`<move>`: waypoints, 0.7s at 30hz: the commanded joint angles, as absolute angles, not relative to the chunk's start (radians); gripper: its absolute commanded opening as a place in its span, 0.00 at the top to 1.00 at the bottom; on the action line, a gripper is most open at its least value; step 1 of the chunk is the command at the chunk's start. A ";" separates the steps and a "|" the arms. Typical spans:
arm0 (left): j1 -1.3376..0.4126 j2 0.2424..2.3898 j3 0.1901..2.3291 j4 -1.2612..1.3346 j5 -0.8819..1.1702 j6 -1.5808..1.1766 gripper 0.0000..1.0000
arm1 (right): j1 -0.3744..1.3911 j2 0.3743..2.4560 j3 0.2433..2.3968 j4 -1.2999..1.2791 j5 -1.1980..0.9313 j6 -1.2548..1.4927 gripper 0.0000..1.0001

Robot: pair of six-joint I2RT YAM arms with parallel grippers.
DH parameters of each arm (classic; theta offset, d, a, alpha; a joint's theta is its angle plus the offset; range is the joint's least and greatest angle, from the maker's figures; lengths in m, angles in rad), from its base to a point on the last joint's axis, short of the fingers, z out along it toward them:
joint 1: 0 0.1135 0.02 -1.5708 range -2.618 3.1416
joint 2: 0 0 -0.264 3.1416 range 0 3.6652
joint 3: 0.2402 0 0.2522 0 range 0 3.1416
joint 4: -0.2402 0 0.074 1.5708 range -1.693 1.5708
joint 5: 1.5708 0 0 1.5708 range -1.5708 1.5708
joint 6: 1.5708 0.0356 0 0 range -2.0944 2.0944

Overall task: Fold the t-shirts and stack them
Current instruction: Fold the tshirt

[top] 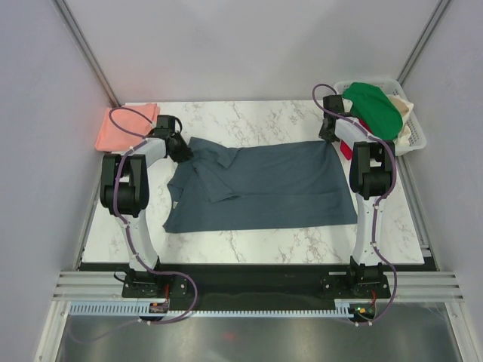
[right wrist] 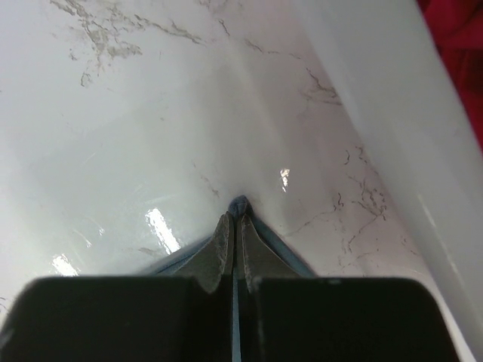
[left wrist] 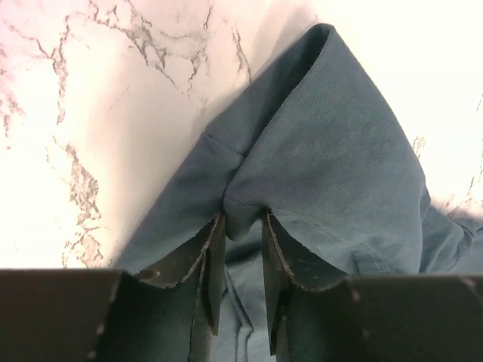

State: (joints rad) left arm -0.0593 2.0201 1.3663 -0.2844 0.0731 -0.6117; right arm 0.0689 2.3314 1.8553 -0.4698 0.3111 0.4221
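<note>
1. Left wrist view: the left claw [left wrist: 241,226] pinches a fold of the slate-blue t-shirt [left wrist: 332,166]. The right claw [right wrist: 235,215] is pressed together on a thin corner of it.
2. Risk: that thin corner may slip out if the arms pull unevenly.
3. The shirt lies mid-frame on the worktop [top: 249,245], with the salmon-pink t-shirt [top: 124,127] upper left. The basket [top: 417,139], upper right, crowds the right arm.

We're looking at a lab robot cell: plain grey panel walls [top: 249,45], aluminium extrusion rail [top: 83,286] along the near edge, marble-print tabletop [top: 264,243].
</note>
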 commanded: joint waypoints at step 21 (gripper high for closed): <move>-0.071 1.869 1.540 -0.373 0.159 -0.591 0.98 | 0.063 2.166 1.816 -0.532 0.270 0.449 1.00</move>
State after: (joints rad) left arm -0.0647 1.9900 1.4815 -0.3332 0.1196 -0.6159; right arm 0.0669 2.2875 1.8252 -0.5018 0.2848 0.4335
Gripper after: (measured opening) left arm 0.027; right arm 0.010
